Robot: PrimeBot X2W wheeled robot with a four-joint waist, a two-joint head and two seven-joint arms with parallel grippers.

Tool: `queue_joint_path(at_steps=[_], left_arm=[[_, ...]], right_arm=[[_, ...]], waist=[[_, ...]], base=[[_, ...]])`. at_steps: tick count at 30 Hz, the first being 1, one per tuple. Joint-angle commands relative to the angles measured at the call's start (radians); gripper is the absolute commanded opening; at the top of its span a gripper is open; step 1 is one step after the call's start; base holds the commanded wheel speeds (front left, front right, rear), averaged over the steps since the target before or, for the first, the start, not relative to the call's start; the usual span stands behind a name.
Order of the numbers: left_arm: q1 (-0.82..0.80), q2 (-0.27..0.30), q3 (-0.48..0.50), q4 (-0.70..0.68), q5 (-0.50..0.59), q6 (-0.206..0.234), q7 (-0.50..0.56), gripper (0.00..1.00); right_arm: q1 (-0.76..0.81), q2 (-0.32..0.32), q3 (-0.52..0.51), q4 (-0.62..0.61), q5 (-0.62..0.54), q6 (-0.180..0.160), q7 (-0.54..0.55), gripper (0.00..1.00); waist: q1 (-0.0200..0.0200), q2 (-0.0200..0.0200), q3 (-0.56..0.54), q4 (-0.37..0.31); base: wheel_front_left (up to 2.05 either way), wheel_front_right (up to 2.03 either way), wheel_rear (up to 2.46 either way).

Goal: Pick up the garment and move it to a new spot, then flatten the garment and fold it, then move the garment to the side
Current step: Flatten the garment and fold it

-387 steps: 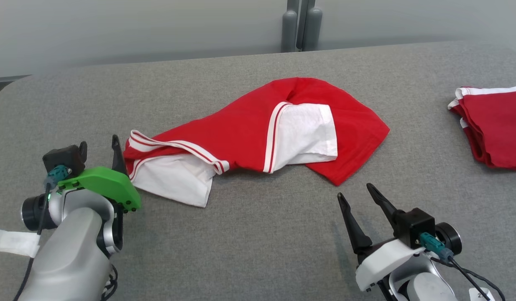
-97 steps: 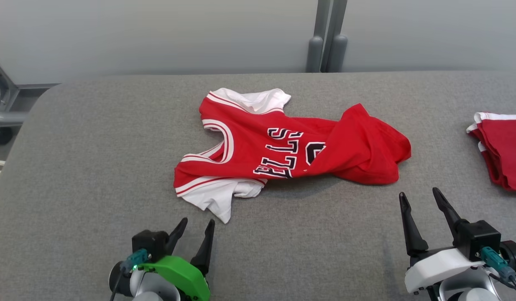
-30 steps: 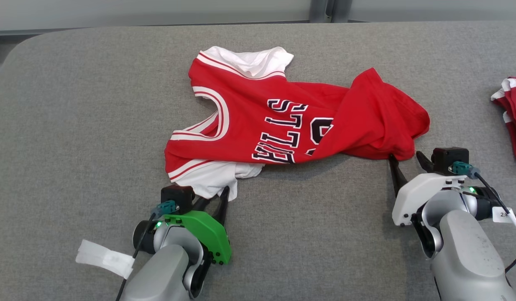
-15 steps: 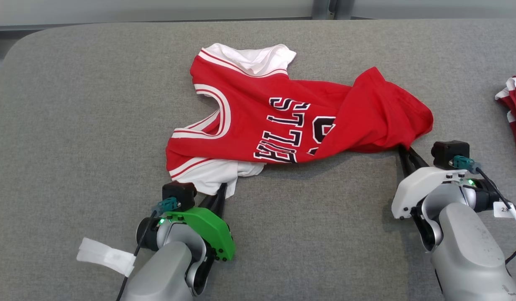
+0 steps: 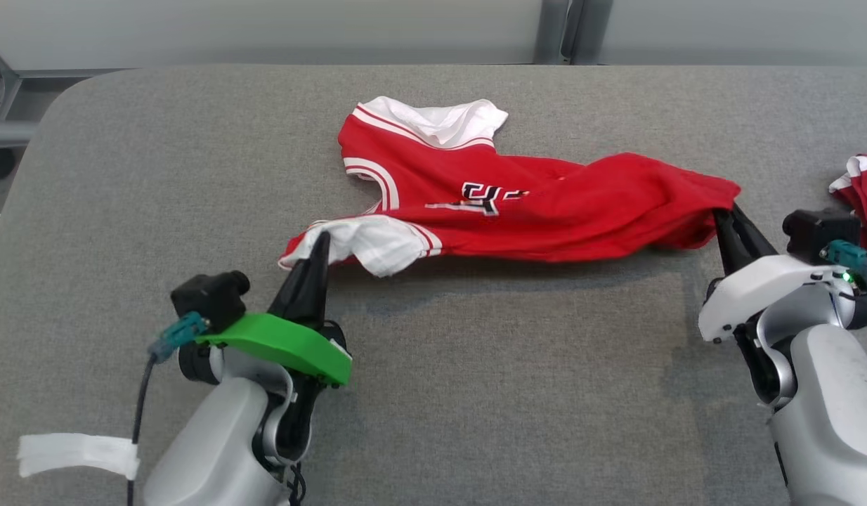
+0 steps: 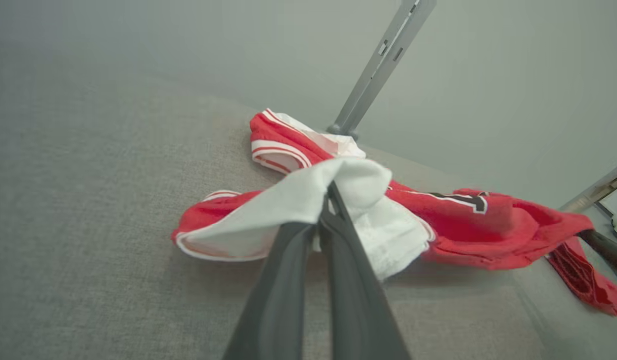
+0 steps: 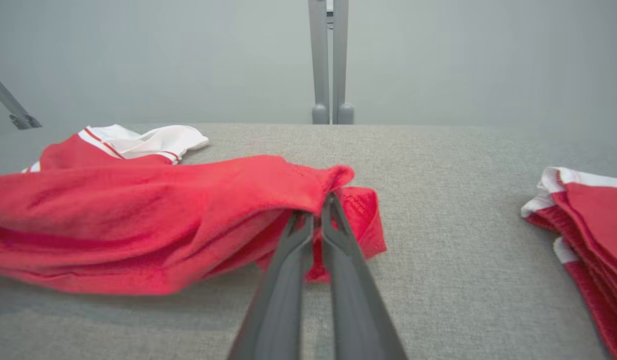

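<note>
Jersey [image 5: 546,218] with left gripper [image 5: 320,244] clamped on its white corner and right gripper [image 5: 723,216] clamped on its red edge; bare counter [image 5: 511,351] before it.

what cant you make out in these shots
Lettering on the jersey: head view, mostly covered by the jersey's own folds.
Tips of the left gripper: left wrist view, white cloth drapes over the shut jaws.
Tips of the right gripper: right wrist view, buried in the red hem.
Folded red pile: right wrist view, cut off by the right edge.
</note>
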Motion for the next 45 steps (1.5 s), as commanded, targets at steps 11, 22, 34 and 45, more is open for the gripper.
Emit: queue_joint_path(at_steps=[11, 22, 34, 45], left_arm=[[-0.288, 0.159, 0.130, -0.261, -0.055, 0.043, 0.199, 0.00], [-0.849, 0.248, 0.254, -0.215, -0.093, 0.012, 0.349, 0.00], [-1.186, 0.260, 0.365, -0.122, -0.043, 0.009, 0.159, 0.00], [-0.965, 0.215, 0.300, -0.123, -0.058, -0.090, 0.051, 0.00]], right_arm=[[-0.308, -0.127, 0.127, -0.140, 0.127, -0.001, 0.210, 0.00], [-0.827, -0.158, 0.218, 0.042, 0.120, -0.001, 0.250, 0.00], [-1.169, -0.096, 0.078, 0.221, -0.039, -0.002, 0.025, 0.00], [-1.069, -0.107, 0.136, 0.317, -0.048, -0.002, -0.007, 0.00]], waist=[[0.0000, 0.0000, 0.145, -0.048], [0.0000, 0.0000, 0.408, -0.118], [0.0000, 0.0000, 0.463, -0.130], [0.0000, 0.0000, 0.519, -0.089]], base=[[0.00, 0.00, 0.00], [0.00, 0.00, 0.00], [0.00, 0.00, 0.00], [0.00, 0.00, 0.00]])
